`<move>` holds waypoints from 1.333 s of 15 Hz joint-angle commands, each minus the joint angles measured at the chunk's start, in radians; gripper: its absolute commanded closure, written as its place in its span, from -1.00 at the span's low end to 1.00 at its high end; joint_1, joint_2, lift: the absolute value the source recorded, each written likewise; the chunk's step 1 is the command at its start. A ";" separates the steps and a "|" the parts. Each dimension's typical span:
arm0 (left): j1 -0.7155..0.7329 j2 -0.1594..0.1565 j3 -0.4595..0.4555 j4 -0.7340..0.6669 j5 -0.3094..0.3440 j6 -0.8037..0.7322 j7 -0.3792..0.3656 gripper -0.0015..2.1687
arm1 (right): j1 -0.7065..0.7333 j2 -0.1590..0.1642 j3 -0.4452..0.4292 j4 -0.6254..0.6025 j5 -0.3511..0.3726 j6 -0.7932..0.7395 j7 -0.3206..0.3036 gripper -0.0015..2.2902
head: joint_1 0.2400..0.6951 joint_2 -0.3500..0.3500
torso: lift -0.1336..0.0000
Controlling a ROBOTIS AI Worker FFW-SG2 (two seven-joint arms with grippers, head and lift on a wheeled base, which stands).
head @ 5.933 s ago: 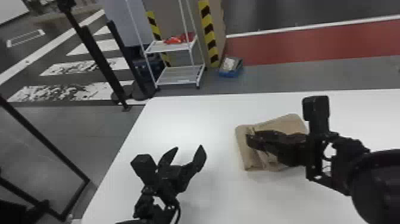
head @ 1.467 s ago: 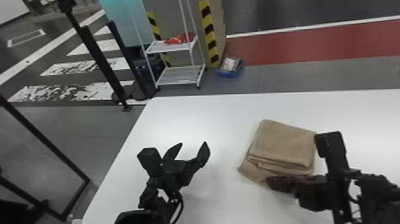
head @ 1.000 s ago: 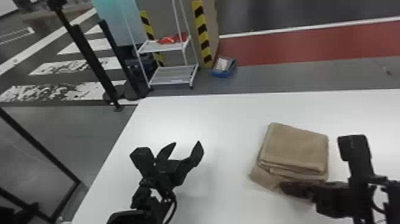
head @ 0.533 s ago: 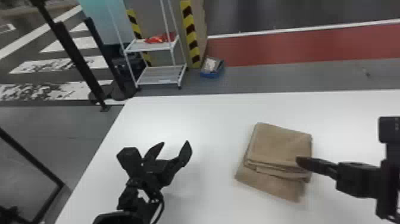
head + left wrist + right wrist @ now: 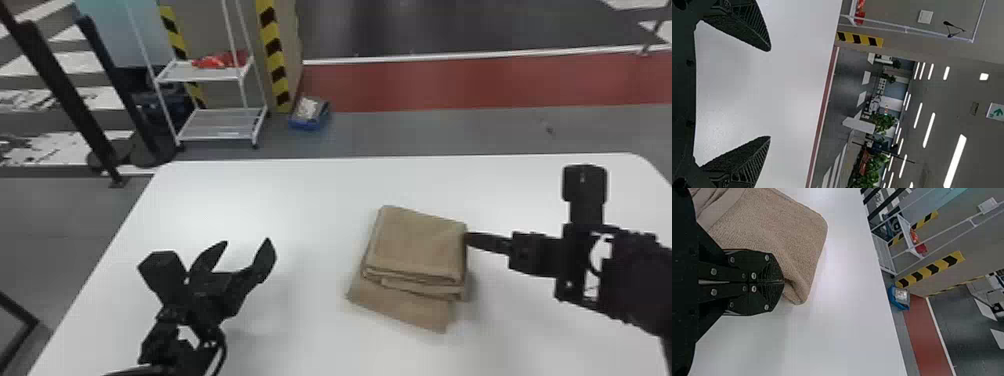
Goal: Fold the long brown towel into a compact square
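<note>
The brown towel (image 5: 417,245) lies on the white table right of centre, a thick folded stack with a thinner layer sticking out toward the near side. My right gripper (image 5: 469,239) is at the towel's right side, fingers together and tips against its edge. In the right wrist view, the towel (image 5: 777,231) dents beside the tips of the right gripper (image 5: 783,282); whether any cloth is between them is hidden. My left gripper (image 5: 248,246) is parked open over the table's left part, away from the towel; the left wrist view has the left gripper (image 5: 770,94) with its fingers wide apart.
The white table (image 5: 300,200) has its far edge (image 5: 400,158) behind the towel. Beyond it on the floor stand a white shelf rack (image 5: 220,125), a blue bin (image 5: 310,114) and black posts (image 5: 75,95) at the left.
The right gripper went from atop the towel to its near edge, then around to its right side, farther back. The towel became a neater stack. The head view shifted; the left arm stayed parked.
</note>
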 commanded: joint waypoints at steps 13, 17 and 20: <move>-0.011 0.025 0.004 0.029 0.017 -0.009 -0.001 -0.93 | 0.058 0.001 0.185 -0.035 0.034 -0.329 -0.036 0.76 | 1.00 0.60 | -0.88; -0.009 0.021 -0.013 0.028 0.015 -0.012 -0.001 -0.93 | 0.032 0.001 0.228 0.042 0.061 -0.323 -0.009 0.76 | 1.00 0.65 | -0.88; -0.005 0.025 -0.006 0.029 0.017 -0.025 0.000 -0.93 | 0.009 0.001 0.242 0.149 0.133 -0.316 -0.017 0.76 | 1.00 0.66 | -0.88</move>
